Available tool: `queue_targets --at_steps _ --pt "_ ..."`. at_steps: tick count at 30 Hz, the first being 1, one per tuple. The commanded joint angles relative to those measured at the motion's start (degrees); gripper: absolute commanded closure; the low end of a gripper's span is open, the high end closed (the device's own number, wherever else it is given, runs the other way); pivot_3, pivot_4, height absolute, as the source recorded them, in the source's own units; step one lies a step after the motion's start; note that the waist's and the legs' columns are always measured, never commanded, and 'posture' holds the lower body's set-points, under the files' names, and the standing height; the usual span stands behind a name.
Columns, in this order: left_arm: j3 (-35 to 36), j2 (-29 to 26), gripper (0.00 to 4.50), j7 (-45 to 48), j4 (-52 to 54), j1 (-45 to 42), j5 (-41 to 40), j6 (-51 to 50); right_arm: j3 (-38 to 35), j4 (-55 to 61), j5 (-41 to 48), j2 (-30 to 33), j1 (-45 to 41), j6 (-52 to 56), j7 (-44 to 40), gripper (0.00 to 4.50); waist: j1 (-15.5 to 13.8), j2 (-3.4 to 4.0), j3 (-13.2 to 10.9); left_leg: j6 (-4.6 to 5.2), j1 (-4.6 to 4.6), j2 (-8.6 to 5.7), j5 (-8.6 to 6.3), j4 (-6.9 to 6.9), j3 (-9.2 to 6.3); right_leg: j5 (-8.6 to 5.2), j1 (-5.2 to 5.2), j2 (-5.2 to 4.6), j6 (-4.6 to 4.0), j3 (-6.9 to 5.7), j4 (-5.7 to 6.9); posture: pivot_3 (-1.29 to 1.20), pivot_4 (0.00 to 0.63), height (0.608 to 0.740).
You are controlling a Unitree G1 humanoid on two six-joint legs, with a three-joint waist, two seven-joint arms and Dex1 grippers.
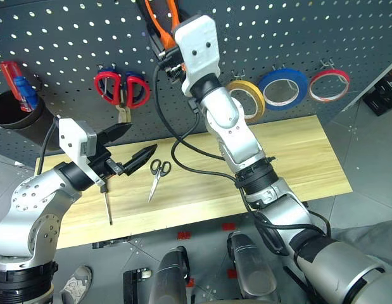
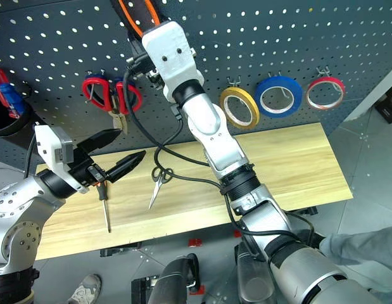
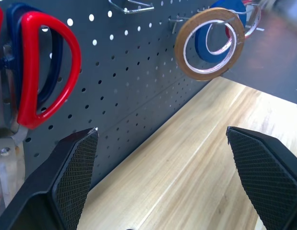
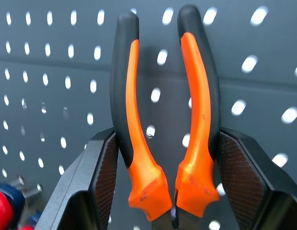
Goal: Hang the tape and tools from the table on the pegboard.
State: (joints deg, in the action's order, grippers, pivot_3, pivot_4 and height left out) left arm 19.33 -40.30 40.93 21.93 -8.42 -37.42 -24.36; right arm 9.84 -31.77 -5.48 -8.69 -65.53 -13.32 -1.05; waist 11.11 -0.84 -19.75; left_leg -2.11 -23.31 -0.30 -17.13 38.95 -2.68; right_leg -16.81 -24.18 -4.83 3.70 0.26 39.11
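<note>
Right pincer (image 4: 162, 182) clamps the pliers (image 4: 162, 124) by the handles, raised against the pegboard (image 1: 69, 38); left pincer (image 1: 128, 147) gapes wide and empty above the desk (image 1: 297, 158), where screwdriver (image 1: 107, 206) and black-handled scissors (image 1: 158, 176) lie. Yellow tape (image 1: 249, 98) already hangs on a hook. Risk: the handles miss the hook, and the pliers drop on release.

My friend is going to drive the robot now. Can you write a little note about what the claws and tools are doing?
Right claw: shut on the pliers, held up against the pegboard, not hung yet.
Left claw: open, empty, above the table.
Done: tape hangs on the pegboard.
Left: hang the pliers, then the screwdriver and the small scissors, both lying on the table.
</note>
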Motion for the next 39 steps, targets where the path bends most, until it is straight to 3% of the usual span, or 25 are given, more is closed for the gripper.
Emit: queue_targets --at_steps 1,7,13,19,24,25,31,39 --pt "0.2 0.2 0.00 -0.2 1.0 -0.6 0.4 1.0 -0.7 -4.2 -0.8 -1.1 -3.7 -6.5 1.7 1.78 0.0 0.00 0.0 0.00 0.00 0.00 0.00 0.00 0.01 0.00 0.00 0.00 0.00 0.00 0.00 -0.14 0.341 0.740" --pt "0.1 0.3 0.00 -0.3 0.7 -0.8 0.9 1.1 -0.8 -9.2 -1.6 -0.6 -3.2 -9.8 2.6 1.78 0.0 -0.01 0.0 -0.03 0.09 0.01 0.02 0.02 0.06 0.00 0.01 0.00 0.00 0.04 0.13 -0.14 0.341 0.740" --pt "-0.6 1.2 0.00 -2.1 0.4 0.1 3.9 2.0 0.0 -3.1 -1.8 -0.1 5.9 -6.0 1.2 1.78 -0.4 -0.01 0.0 -0.03 0.11 0.01 0.02 0.02 0.11 0.00 0.02 -0.01 0.00 0.08 0.19 -0.14 0.346 0.740" --pt "-3.7 2.2 0.00 -5.3 -0.6 -0.1 8.5 0.9 -0.2 3.3 -0.9 0.2 9.5 -0.4 0.0 1.78 -1.0 -0.05 0.0 -0.03 0.18 0.01 0.02 0.02 0.17 0.00 0.04 -0.04 0.00 0.15 0.22 -0.16 0.352 0.740" --pt "-4.6 3.1 0.00 -8.5 -2.0 -0.2 9.6 -2.9 -0.4 11.4 1.7 0.7 13.1 6.3 -3.0 0.24 -1.6 -0.04 0.0 -0.02 0.18 0.01 0.01 0.00 0.19 0.00 0.03 -0.03 0.00 0.18 0.21 -0.17 0.354 0.740" --pt "-5.1 3.0 0.00 -8.7 -2.1 0.0 10.4 -2.7 -0.3 13.6 2.1 1.0 14.1 8.0 -4.0 0.05 -1.6 -0.04 0.0 -0.02 0.18 0.01 0.01 0.01 0.19 0.00 0.03 -0.03 0.00 0.19 0.22 -0.17 0.355 0.740" --pt "-11.2 2.3 0.00 -13.8 -2.8 -0.3 17.8 -8.4 1.5 34.0 6.8 5.4 22.6 25.1 -13.0 0.05 -1.9 -0.05 0.0 -0.01 0.18 0.00 0.01 0.00 0.16 0.00 0.00 -0.01 0.00 0.21 0.30 -0.17 0.355 0.740" --pt "-19.2 6.7 0.00 -20.8 -5.7 0.0 24.1 -17.2 0.7 59.8 22.6 16.1 36.1 56.3 -23.8 0.05 -2.9 -0.06 0.0 0.26 0.19 -0.02 -0.14 -0.02 0.12 0.00 -0.01 0.03 0.00 0.29 0.30 -0.20 0.372 0.740"
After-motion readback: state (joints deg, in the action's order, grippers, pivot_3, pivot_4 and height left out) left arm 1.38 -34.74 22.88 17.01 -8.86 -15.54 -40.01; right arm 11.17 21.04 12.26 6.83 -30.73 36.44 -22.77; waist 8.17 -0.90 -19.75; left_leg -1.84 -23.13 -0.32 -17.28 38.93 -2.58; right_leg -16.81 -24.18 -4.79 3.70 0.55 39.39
